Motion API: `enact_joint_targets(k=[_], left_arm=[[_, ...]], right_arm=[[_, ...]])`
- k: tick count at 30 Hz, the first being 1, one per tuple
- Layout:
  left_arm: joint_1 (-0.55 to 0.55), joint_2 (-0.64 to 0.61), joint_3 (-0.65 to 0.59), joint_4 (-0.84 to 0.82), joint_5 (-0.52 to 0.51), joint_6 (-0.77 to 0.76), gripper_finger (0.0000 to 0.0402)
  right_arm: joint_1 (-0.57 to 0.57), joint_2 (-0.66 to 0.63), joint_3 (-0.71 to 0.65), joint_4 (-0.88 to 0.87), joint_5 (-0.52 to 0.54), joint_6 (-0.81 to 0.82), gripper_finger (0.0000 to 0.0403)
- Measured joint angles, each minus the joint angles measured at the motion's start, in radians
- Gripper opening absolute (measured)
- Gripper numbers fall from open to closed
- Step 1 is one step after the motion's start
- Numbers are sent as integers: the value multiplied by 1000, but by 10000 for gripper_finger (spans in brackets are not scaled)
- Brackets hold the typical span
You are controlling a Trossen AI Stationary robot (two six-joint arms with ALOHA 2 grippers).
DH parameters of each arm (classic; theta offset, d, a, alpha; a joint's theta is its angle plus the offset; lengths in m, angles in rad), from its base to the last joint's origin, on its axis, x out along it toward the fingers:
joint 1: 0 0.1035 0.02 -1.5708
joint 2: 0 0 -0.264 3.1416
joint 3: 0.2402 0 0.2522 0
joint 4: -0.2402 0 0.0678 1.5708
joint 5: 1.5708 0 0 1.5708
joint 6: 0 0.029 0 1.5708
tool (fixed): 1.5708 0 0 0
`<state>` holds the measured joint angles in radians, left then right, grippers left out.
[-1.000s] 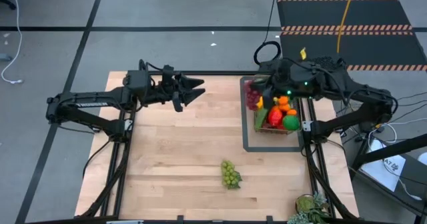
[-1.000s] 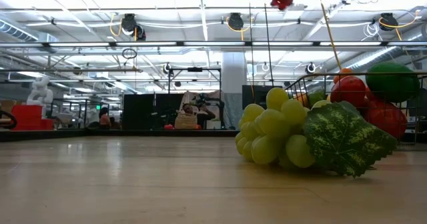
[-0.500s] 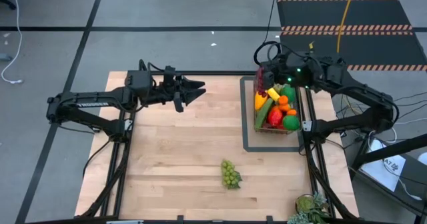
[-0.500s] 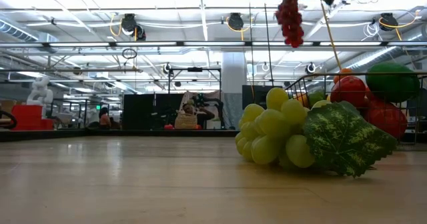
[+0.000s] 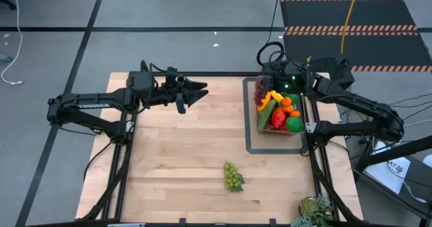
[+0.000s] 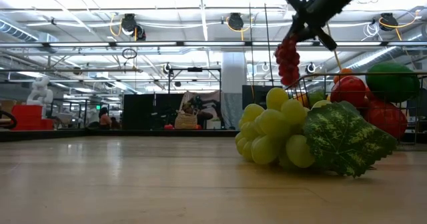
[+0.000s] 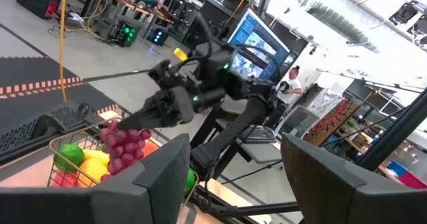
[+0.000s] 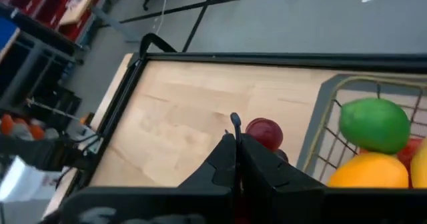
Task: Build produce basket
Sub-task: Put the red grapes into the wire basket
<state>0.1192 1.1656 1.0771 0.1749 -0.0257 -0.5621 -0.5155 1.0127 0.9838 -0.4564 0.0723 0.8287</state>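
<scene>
Two arms on my overhead feed: the left gripper (image 5: 200, 90) waits at ten o'clock on the table (image 5: 182, 153), fingers parted, nothing between them. The basket (image 5: 277, 112) sits at two o'clock, heaped with produce. My right gripper (image 6: 293, 32) is pinched tight on the purple grapes' (image 6: 287, 61) stem; the low feed shows them dangling over the basket's rim. Green grapes (image 5: 233, 176) lie alone at six o'clock.

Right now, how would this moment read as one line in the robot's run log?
right gripper: shut on purple grapes, hanging over basket's rim | left gripper: open, empty, waiting | green grapes: on table
</scene>
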Motion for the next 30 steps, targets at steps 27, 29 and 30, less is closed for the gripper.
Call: enact_joint_targets(k=[27,29,30], left_arm=[[-4,0,0,0,1,-23,234],[-4,0,0,0,1,-23,234],[-4,0,0,0,1,-23,234]], right_arm=[[-156,-66,-112,-11,36,-81,99],[-156,-66,-112,-12,39,-92,123],[-156,-66,-112,-12,39,-93,136]])
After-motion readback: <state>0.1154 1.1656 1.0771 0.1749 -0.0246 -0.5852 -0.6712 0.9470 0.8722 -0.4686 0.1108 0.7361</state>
